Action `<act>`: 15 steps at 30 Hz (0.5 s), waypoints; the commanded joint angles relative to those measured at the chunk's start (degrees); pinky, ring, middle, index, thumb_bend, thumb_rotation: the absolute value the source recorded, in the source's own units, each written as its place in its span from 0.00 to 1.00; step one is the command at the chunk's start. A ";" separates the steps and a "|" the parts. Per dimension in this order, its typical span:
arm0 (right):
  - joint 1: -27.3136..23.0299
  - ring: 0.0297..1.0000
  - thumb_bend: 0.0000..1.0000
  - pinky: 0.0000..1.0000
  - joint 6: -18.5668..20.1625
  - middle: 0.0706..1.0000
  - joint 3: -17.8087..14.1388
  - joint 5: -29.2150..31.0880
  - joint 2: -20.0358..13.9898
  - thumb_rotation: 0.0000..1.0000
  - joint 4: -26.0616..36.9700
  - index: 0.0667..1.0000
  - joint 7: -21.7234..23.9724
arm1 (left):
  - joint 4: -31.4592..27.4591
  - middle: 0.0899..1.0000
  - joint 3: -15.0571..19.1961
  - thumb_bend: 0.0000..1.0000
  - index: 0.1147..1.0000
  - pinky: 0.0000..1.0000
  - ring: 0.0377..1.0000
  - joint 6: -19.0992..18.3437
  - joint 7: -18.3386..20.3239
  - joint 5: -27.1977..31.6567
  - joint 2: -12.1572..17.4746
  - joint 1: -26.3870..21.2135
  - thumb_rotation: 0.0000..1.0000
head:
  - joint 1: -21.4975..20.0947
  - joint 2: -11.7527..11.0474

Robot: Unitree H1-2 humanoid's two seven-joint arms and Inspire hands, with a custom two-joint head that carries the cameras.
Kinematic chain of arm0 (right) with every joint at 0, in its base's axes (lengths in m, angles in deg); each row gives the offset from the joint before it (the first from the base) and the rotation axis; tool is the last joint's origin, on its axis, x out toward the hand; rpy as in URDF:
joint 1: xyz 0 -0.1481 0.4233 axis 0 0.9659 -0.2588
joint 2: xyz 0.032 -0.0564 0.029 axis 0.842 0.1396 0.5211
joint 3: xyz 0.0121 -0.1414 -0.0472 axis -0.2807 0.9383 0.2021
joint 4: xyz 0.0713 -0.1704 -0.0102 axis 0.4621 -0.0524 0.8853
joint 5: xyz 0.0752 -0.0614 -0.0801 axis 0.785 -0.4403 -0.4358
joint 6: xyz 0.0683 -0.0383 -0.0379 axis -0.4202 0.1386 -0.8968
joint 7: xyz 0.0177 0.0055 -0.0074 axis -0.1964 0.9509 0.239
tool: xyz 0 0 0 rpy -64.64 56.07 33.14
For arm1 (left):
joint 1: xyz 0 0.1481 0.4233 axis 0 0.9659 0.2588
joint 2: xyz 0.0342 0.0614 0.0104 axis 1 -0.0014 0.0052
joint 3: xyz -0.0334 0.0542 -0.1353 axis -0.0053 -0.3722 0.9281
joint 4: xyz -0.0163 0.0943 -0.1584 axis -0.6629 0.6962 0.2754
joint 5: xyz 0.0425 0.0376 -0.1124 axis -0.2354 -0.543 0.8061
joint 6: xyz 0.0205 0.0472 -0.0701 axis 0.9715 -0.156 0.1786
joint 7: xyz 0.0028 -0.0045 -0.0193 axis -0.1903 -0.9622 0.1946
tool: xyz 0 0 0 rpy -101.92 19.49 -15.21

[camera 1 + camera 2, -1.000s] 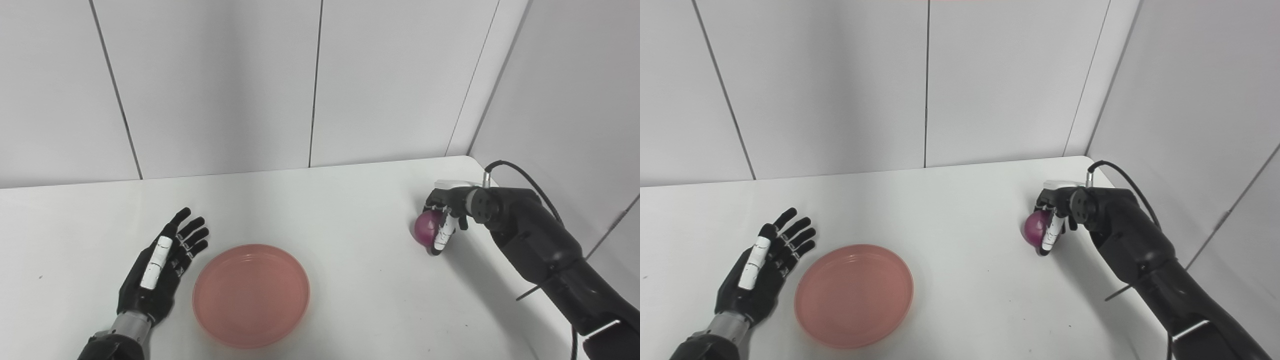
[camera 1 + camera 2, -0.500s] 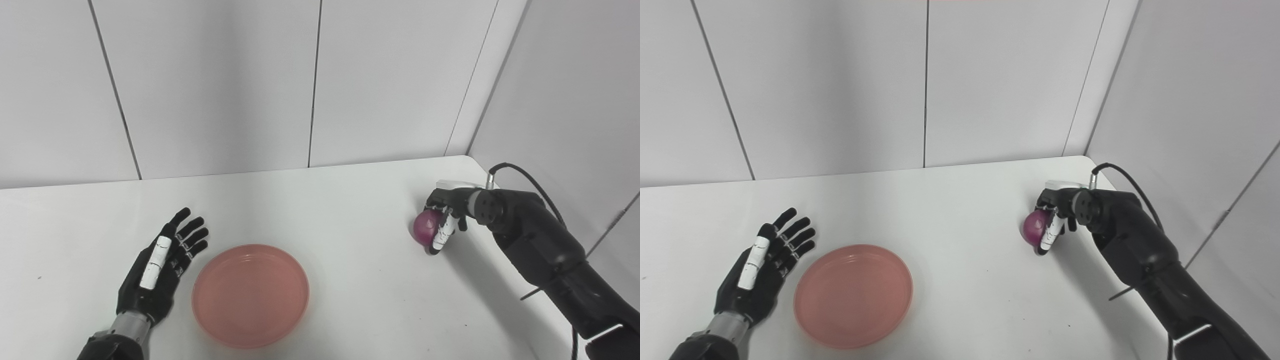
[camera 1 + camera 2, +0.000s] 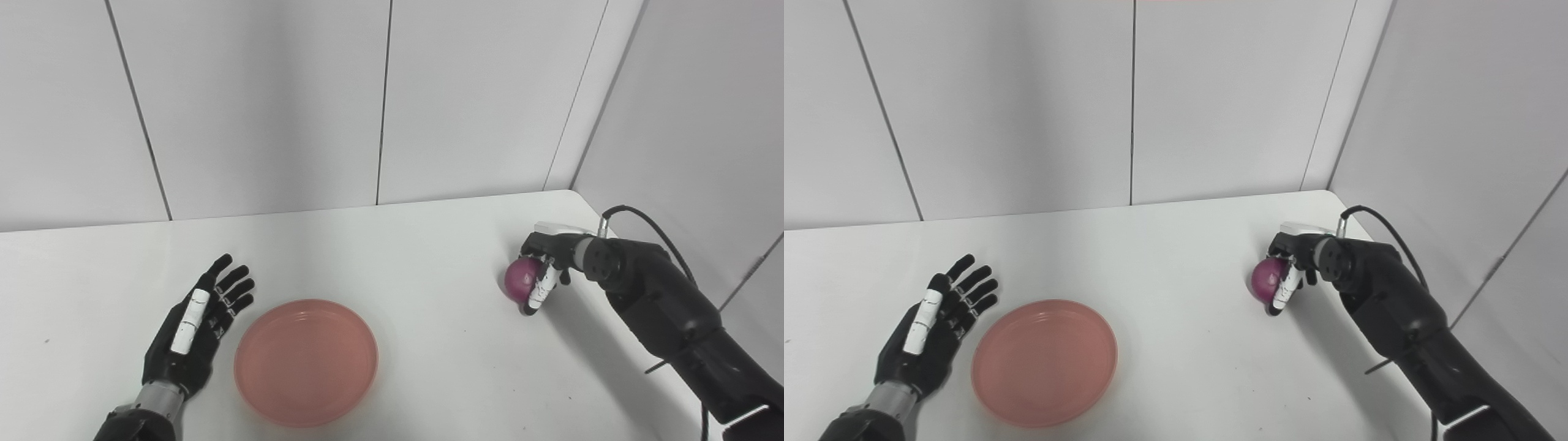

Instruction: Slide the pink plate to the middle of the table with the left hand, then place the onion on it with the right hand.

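A round pink plate [image 3: 305, 361] lies flat on the white table [image 3: 416, 257], left of centre and near the front edge. My left hand [image 3: 195, 331] rests just left of the plate, fingers spread and flat, a small gap from its rim, holding nothing. At the far right, my right hand [image 3: 545, 269] is curled around a purple onion [image 3: 519, 279], its fingers wrapped over the onion's right side. The onion sits at table level; whether it touches the surface is unclear.
Grey wall panels close the table at the back and on the right, close behind the right arm [image 3: 667, 312]. A black cable [image 3: 637, 214] loops above the right wrist. The table's rounded back right corner [image 3: 572, 195] lies just beyond the onion.
The right hand with the onion has edged slightly left and the forearm has dropped a little. The left hand and the plate have stayed in place.
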 commanded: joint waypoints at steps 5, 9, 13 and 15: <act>0.64 0.30 0.52 0.24 -1.30 0.40 1.41 2.50 -0.23 0.00 0.51 0.50 1.32 | 3.33 0.84 -0.41 0.80 0.86 0.88 0.85 -5.29 -1.61 -1.10 0.28 2.78 0.65 | 0.10 0.09; 0.30 0.31 0.52 0.24 -1.41 0.40 1.88 2.72 -0.47 0.00 0.63 0.50 1.43 | 3.27 0.84 -0.35 0.81 0.86 0.88 0.85 -5.49 -1.78 -1.03 0.17 2.79 0.64 | 0.10 0.09; -0.03 0.30 0.53 0.25 -1.42 0.43 2.27 2.86 -0.84 0.00 1.99 0.46 1.57 | 3.38 0.83 -0.45 0.81 0.86 0.87 0.85 -5.38 -1.89 -1.27 0.24 2.73 0.64 | 0.11 0.05; -0.11 0.30 0.53 0.24 -0.86 0.44 2.10 3.17 -0.84 0.00 3.14 0.45 1.41 | 3.57 0.84 -0.48 0.81 0.86 0.87 0.85 -5.28 -1.71 -1.21 0.30 2.68 0.64 | 0.05 0.04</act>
